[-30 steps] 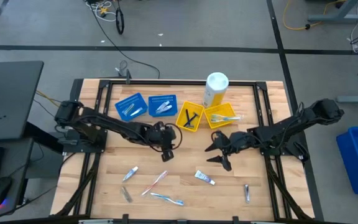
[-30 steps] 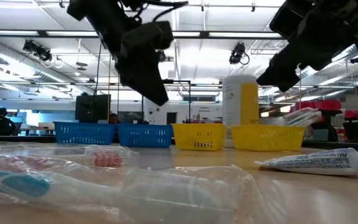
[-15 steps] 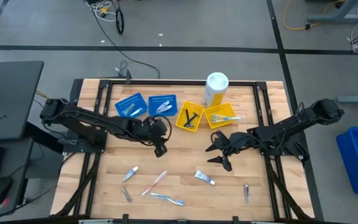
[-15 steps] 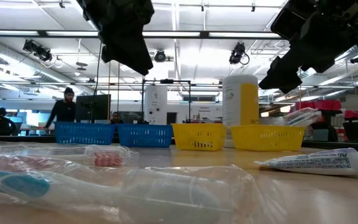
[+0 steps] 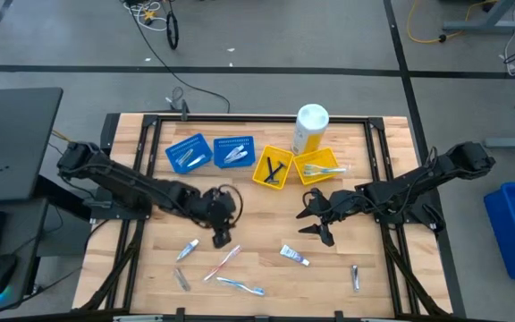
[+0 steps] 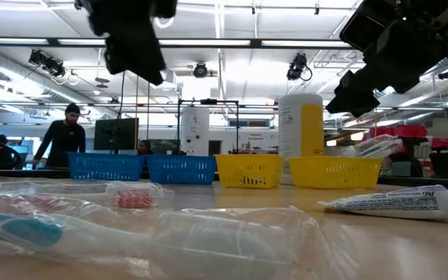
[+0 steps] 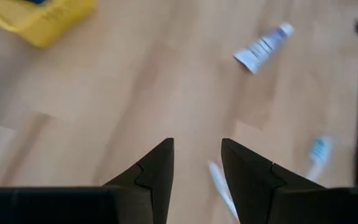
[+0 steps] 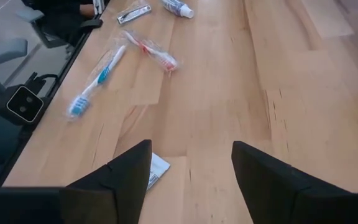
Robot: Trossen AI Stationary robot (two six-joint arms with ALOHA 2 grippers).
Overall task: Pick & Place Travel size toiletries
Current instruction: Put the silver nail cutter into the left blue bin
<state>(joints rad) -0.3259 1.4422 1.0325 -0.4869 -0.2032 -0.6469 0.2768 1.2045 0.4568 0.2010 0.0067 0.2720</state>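
Note:
Several toiletries lie loose on the near half of the table: a white tube [image 5: 187,249], a pink toothbrush [image 5: 223,263], a pale blue toothbrush [image 5: 241,286], a small silvery item [image 5: 181,279], a white tube [image 5: 294,256] and a slim item [image 5: 355,277]. More lie in the trays. My left gripper [image 5: 220,238] hangs open above the table, just over the pink toothbrush [image 7: 219,190] and the first tube. My right gripper [image 5: 314,224] is open and held above the table's middle right, the second tube's end [image 8: 157,169] below it.
Two blue trays [image 5: 188,153] [image 5: 233,150] and two yellow trays [image 5: 273,167] [image 5: 318,165] stand in a row along the far side. A tall yellow bottle with a white cap [image 5: 310,128] stands behind them. Bare wood lies between the trays and the loose items. A person [image 6: 62,136] stands in the room beyond.
My left gripper has moved from the table's middle toward the near edge and a little to the left, coming over the pink toothbrush and the white tube. My right arm has kept still. No toiletry has moved.

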